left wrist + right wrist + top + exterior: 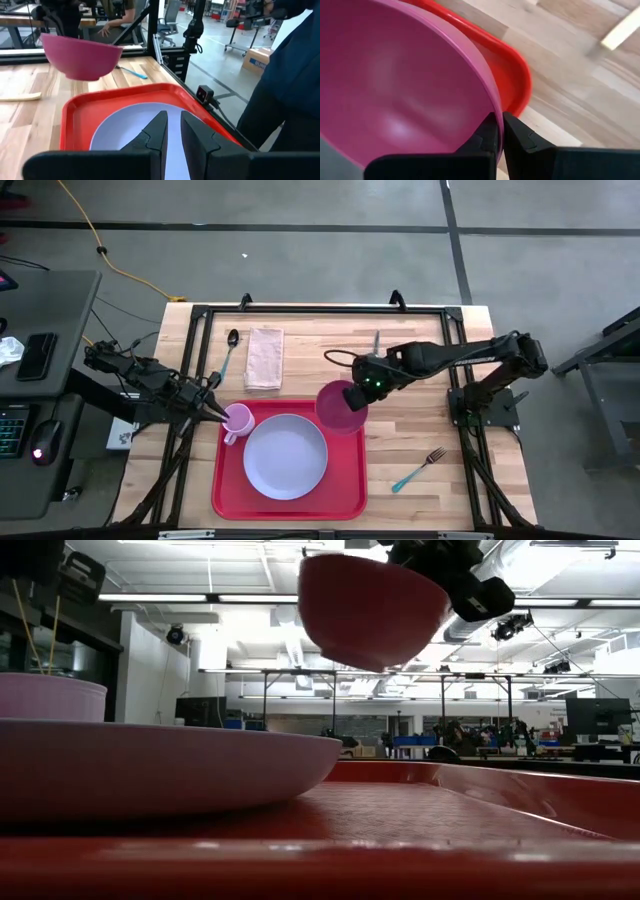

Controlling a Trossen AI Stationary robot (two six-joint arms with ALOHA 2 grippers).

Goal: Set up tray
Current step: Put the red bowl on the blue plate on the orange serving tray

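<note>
A wooden table (420, 435) is seen from above. A red tray (350, 490) is set flat on its near part. A folded cloth (264, 358) and a spoon (230, 350) are laid side by side at the far left. A fork with a blue handle (418, 469) is laid right of the tray.

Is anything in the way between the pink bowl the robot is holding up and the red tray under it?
Nothing visible. The right gripper pinches the rim of the pink bowl, which hangs in the air over the red tray's far right corner. The plate and cup sit off to the side.
</note>
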